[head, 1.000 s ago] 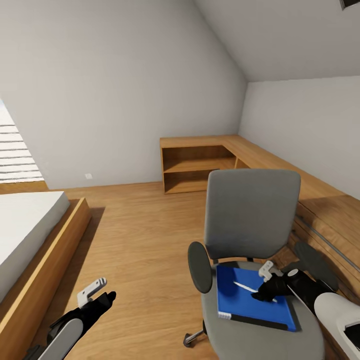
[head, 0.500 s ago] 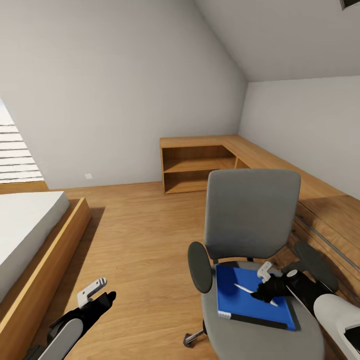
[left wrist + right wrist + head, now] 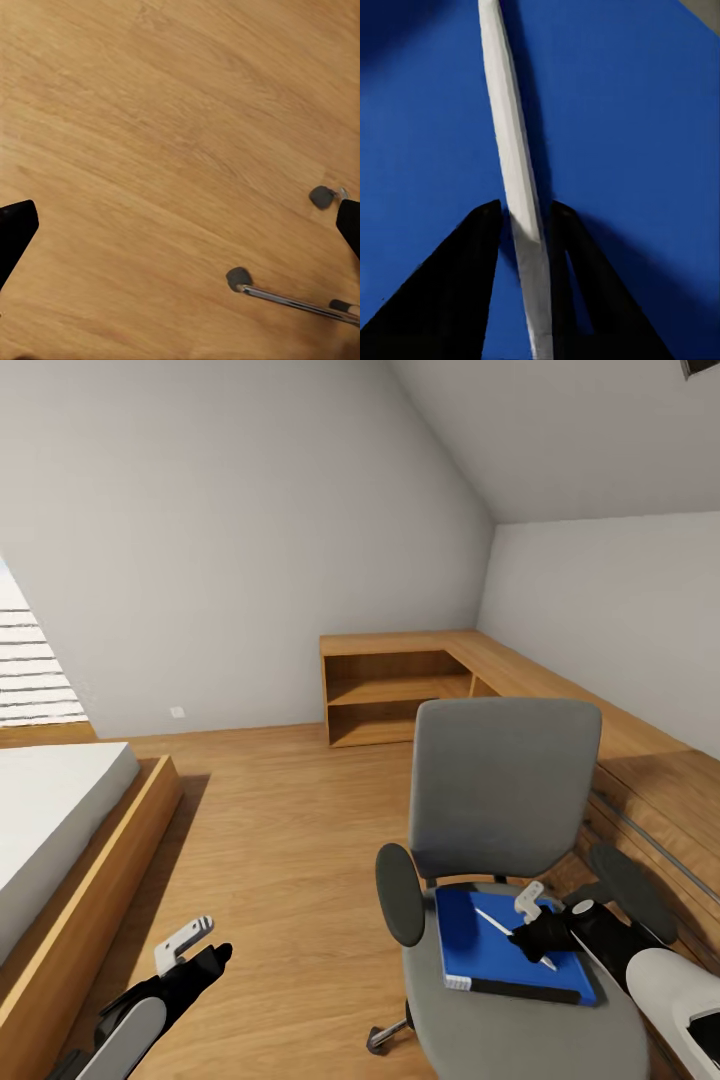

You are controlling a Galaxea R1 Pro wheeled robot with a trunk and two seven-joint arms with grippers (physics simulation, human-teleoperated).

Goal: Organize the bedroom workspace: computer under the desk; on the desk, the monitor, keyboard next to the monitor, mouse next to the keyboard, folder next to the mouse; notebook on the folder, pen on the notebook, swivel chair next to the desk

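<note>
the bedroom is an attic space with sloped grey walls and a light wood floor (image 3: 290, 830), with low oak shelving (image 3: 400, 695) running along the far corner and a bed (image 3: 50, 810) at the left edge of the head view. the swivel chair (image 3: 505, 790) stands in the foreground with its grey back upright and its seat turned toward the robot, which is probably why the seat serves as a handy shelf here: the folder (image 3: 490, 950) lies flat across it, bright blue with a black edge nearest the robot, resting between the armrests where it cannot slide off. the right hand (image 3: 532, 935) reaches in over the folder from the right side, and its two dark fingers (image 3: 472, 277) stand either side of the pen (image 3: 514, 172), not closed on it, which runs out ahead of them over the blue cover; the right wrist view suggests the fingers straddle the pen near its middle, so it shows on both sides of them. whether the pen is lifted clear of the folder or just touching it, i cannot tell. the pen likely has to come off first so the folder can be moved to the counter. the left hand (image 3: 190, 945) hangs low over bare floor, its fingers spread wide apart and holding nothing, with the chair's chrome legs and castors (image 3: 238, 277) showing beneath it.
</note>
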